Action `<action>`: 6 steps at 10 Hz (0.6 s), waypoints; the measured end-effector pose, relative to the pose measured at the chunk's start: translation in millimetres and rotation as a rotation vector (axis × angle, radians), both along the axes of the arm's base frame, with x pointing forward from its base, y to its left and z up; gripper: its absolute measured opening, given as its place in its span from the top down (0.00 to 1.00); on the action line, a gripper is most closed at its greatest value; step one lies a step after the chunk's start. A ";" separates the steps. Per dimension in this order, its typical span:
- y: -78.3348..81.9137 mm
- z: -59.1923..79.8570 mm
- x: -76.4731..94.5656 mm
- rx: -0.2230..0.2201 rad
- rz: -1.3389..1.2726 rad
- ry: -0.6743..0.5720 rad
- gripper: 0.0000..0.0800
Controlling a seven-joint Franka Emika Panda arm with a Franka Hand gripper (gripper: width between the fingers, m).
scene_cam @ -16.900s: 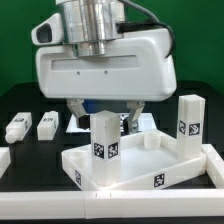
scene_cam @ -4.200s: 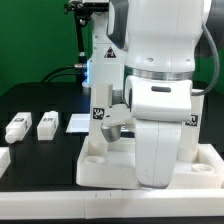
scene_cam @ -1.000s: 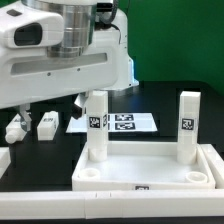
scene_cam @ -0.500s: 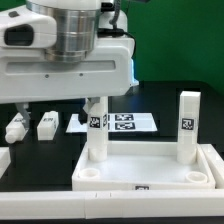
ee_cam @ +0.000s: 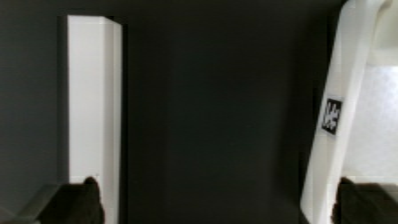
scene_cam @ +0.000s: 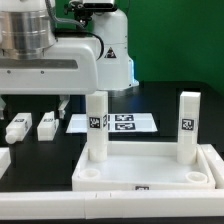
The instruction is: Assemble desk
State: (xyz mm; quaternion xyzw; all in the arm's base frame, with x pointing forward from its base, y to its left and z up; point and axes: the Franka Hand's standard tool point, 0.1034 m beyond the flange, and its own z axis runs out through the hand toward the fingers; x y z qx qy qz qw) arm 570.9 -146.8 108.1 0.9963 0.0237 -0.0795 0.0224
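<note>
The white desk top (scene_cam: 110, 176) lies at the front of the black table. Two legs stand upright in it, one (scene_cam: 96, 126) at its back left corner and one (scene_cam: 188, 124) at its back right. Two loose legs (scene_cam: 17, 127) (scene_cam: 47, 124) lie on the table at the exterior view's left. My gripper (scene_cam: 35, 104) hangs open above them and holds nothing. In the wrist view, a long white block and the desk top's edge lie either side of bare black table. My dark fingertips (ee_cam: 71, 205) show at the edge, with the gripper (ee_cam: 217, 206) open over the gap.
The marker board (scene_cam: 125, 122) lies flat behind the desk top. A white block (scene_cam: 3, 158) sits at the front left edge, and a white fixture (scene_cam: 216, 158) borders the desk top's right side. A green wall and the arm's base (scene_cam: 110, 45) stand behind.
My gripper has moved toward the exterior view's left, away from the upright left leg, and now hangs over the two loose legs. It has stayed open.
</note>
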 end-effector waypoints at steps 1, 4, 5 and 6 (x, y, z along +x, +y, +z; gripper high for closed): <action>-0.4 -0.1 -0.1 0.000 0.000 0.000 0.19; -14.5 -1.5 -21.8 0.063 -0.089 0.076 0.19; -29.5 -0.3 -48.8 0.102 -0.155 0.224 0.19; -34.3 -1.7 -58.8 0.121 -0.176 0.324 0.19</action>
